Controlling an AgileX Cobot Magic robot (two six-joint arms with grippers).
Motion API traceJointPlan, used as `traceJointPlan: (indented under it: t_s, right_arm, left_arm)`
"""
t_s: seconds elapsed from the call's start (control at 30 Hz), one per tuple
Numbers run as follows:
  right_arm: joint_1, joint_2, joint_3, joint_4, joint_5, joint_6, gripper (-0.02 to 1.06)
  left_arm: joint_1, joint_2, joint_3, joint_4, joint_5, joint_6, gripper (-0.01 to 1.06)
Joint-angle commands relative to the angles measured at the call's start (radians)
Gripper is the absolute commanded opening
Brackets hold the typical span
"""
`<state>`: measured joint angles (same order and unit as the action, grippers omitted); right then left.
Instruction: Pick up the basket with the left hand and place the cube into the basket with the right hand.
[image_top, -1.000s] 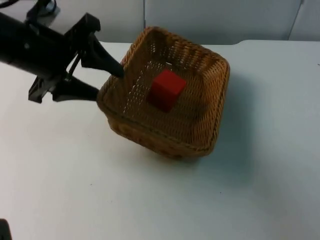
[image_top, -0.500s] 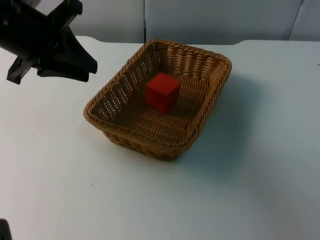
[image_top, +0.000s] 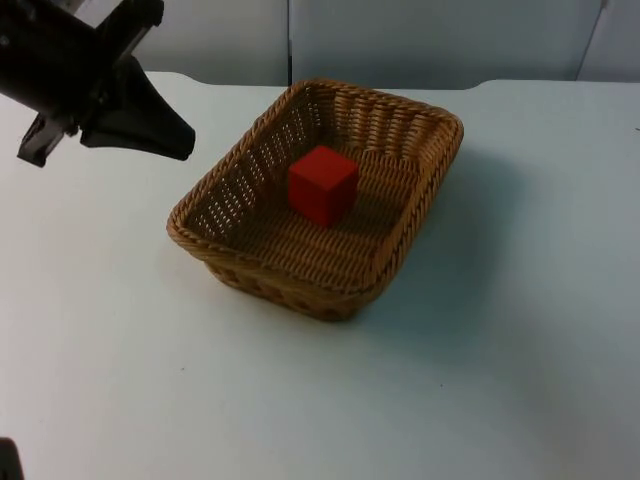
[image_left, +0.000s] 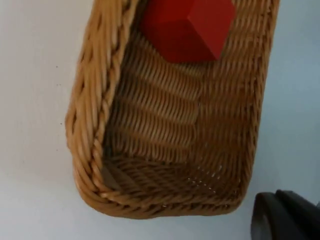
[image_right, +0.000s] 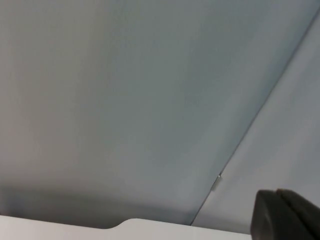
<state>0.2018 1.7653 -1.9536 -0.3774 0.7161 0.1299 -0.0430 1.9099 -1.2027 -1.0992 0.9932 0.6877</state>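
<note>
A brown wicker basket (image_top: 250, 272) rests flat on the white table, near its middle. A red cube (image_top: 323, 185) sits inside it, toward the far end. In the left wrist view the basket's near rim (image_left: 90, 150) and the cube (image_left: 187, 25) are seen from close by. My left gripper (image_top: 180, 142) is shut with nothing in it, hanging left of the basket and clear of its rim. The right wrist view faces the grey partition wall (image_right: 125, 100), with one black fingertip (image_right: 285, 215) showing; the right gripper is shut.
The white table (image_top: 500, 380) spreads wide on the right and in front of the basket. The grey partition wall (image_top: 430, 40) closes off the far side of the table.
The left gripper let go of the basket's left rim, pulled back to the left and shut. The basket dropped from a tilt to lie flat on the table.
</note>
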Motion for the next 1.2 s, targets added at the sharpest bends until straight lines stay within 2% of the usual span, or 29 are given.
traceJointPlan:
  t_s: [0.0,0.17,0.27,0.3,0.33,0.4,0.43,0.47,0.5,0.53,0.57,0.6,0.63,0.67,0.77,0.8,0.93,0.97,1.1,1.13,1.17]
  right_arm:
    - [-0.004,-0.006,-0.004,-0.009,-0.012,0.002,0.0]
    - [-0.004,-0.006,-0.004,-0.009,-0.012,0.002,0.0]
    - [-0.004,-0.006,-0.004,-0.009,-0.02,0.002,0.0]
    - [-0.004,-0.006,-0.004,-0.009,-0.02,0.002,0.0]
    - [-0.004,-0.006,-0.004,-0.009,-0.02,0.004,0.0]
    - [-0.004,-0.017,-0.004,-0.074,0.06,0.039,0.0]
    - [-0.004,-0.017,-0.004,-0.074,0.06,0.039,0.0]
    - [-0.012,-0.022,-0.004,-0.142,0.143,0.192,0.0]
    - [-0.026,-0.031,-0.004,-0.27,0.247,0.422,0.0]
    - [-0.031,-0.034,-0.004,-0.32,0.294,0.474,0.0]
    - [-0.04,-0.048,-0.004,-0.417,0.398,0.595,0.0]
    - [-0.04,-0.048,-0.004,-0.417,0.398,0.595,0.0]
    - [-0.042,-0.079,0.001,-0.525,0.48,0.635,0.0]
    - [-0.042,-0.106,0.014,-0.557,0.505,0.641,0.0]
    - [-0.042,-0.256,0.122,-0.534,0.505,0.641,0.0]
    - [-0.042,-0.256,0.122,-0.534,0.505,0.641,0.0]
    - [-0.042,-0.555,0.414,-0.48,0.373,0.682,0.0]
    - [-0.042,-0.555,0.414,-0.48,0.373,0.682,0.0]
    - [-0.042,-0.887,0.76,-0.426,0.174,0.65,0.0]
    - [-0.042,-0.887,0.76,-0.426,0.174,0.65,0.0]
    - [-0.042,-0.956,0.828,-0.402,0.139,0.638,0.0]
  left_arm:
    - [0.005,-0.058,-0.006,-0.003,0.009,0.014,0.0]
    - [0.036,-0.259,-0.006,0.066,-0.058,0.004,0.0]
    - [0.039,-0.472,-0.006,0.285,-0.098,-0.109,0.0]
    - [0.039,-0.472,-0.006,0.285,-0.098,-0.109,0.0]
    - [0.039,-0.524,-0.005,0.365,-0.103,-0.156,0.0]
    - [0.039,-0.65,0.005,0.506,-0.121,-0.237,0.0]
    - [0.039,-0.65,0.005,0.506,-0.121,-0.237,0.0]
    - [0.039,-0.714,0.022,0.598,-0.146,-0.286,0.0]
    - [0.039,-0.797,0.055,0.719,-0.161,-0.375,0.0]
    - [0.039,-0.828,0.07,0.756,-0.161,-0.398,0.0]
    - [0.039,-0.922,0.127,0.856,-0.161,-0.448,0.0]
    - [0.039,-0.922,0.127,0.856,-0.161,-0.448,0.0]
    - [0.039,-0.974,0.163,0.889,-0.161,-0.463,0.0]
    - [0.039,-1.034,0.209,0.907,-0.162,-0.468,0.0]
    - [0.039,-1.185,0.336,0.926,-0.166,-0.497,0.0]
    - [0.039,-1.185,0.336,0.926,-0.166,-0.497,0.0]
    - [0.039,-1.353,0.454,0.922,-0.138,-0.507,0.0]
    - [0.039,-1.353,0.454,0.922,-0.138,-0.507,0.0]
    - [0.039,-1.479,0.483,0.922,-0.062,-0.507,0.0]
    - [0.039,-1.479,0.483,0.922,-0.062,-0.507,0.0]
    - [0.039,-1.504,0.483,0.92,-0.044,-0.507,0.0]
